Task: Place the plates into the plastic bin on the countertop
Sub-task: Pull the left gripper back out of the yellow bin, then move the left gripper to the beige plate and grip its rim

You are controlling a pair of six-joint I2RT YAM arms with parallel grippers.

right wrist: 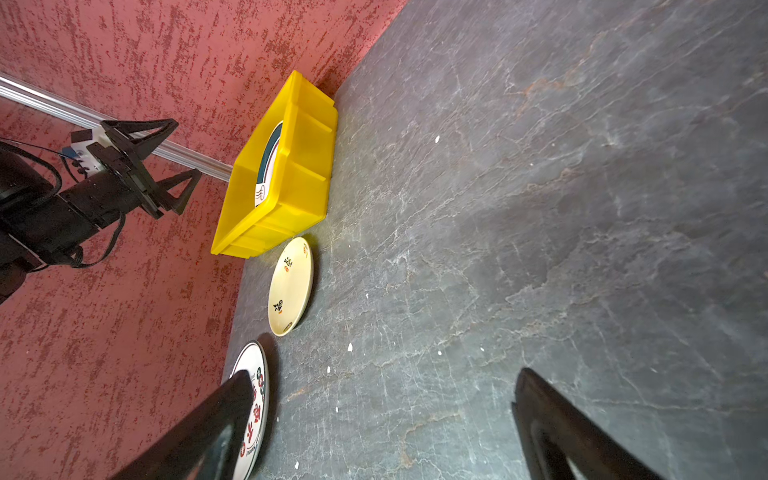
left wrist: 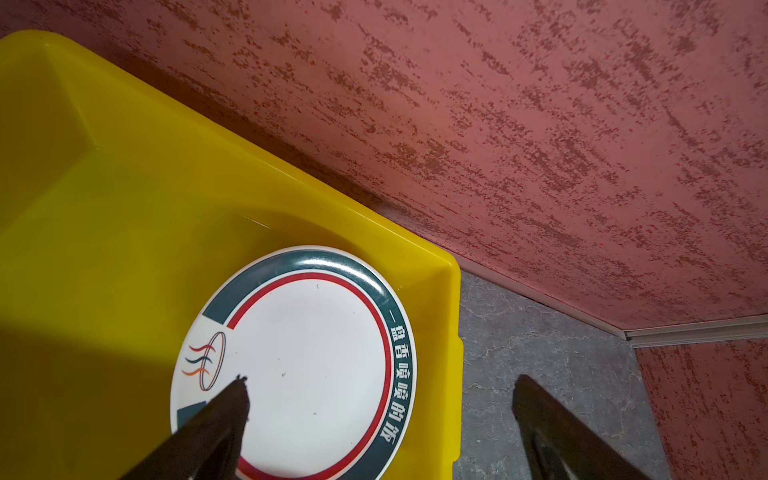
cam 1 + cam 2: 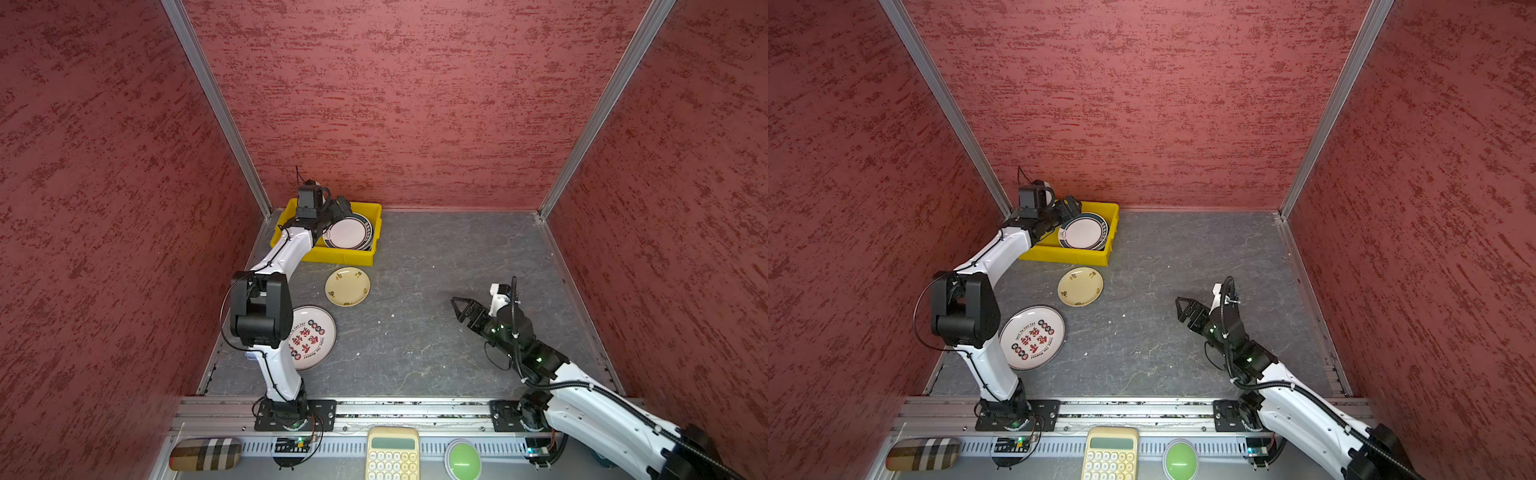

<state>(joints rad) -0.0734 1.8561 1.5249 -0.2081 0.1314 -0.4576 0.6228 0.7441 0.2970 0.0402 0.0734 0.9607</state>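
The yellow plastic bin [image 3: 340, 257] sits in the far left corner of the dark grey, pale-veined countertop [image 3: 436, 332]. In its right half lies a stack of plates, with lower rims showing under the top one, a green-rimmed plate [image 3: 349, 233] with a white centre and a thin red ring, face up. Just in front of the bin a small cream floral plate [image 3: 347, 286] lies flat on the countertop. Nearer still lies a larger red-lettered plate [image 3: 318, 338], white, flat and face up
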